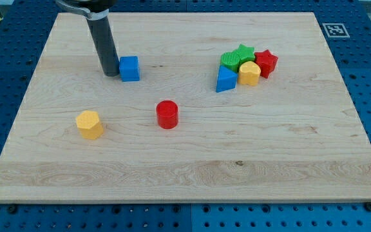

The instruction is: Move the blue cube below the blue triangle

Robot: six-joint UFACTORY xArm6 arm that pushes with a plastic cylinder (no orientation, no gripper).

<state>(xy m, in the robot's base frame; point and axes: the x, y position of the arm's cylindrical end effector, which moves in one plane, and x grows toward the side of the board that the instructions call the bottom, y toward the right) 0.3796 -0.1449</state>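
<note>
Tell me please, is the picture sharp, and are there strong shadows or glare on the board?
Camera view: sharp throughout, block edges and wood grain crisp; light is even and soft, with only faint shadows, as under the red cylinder and yellow block; no glare on the wooden board; the rod is cut off at the view's top, while my tip beside the blue cube stays clear.

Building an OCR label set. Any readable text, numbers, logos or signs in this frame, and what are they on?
No readable words, numbers or brands anywhere.
The only sign: a black-and-white square fiducial marker at the wooden board's top-right corner in the view; it is a pattern, not text.
The coloured blocks, e.g. the blue cube, carry no markings, nor does my tip.
</note>
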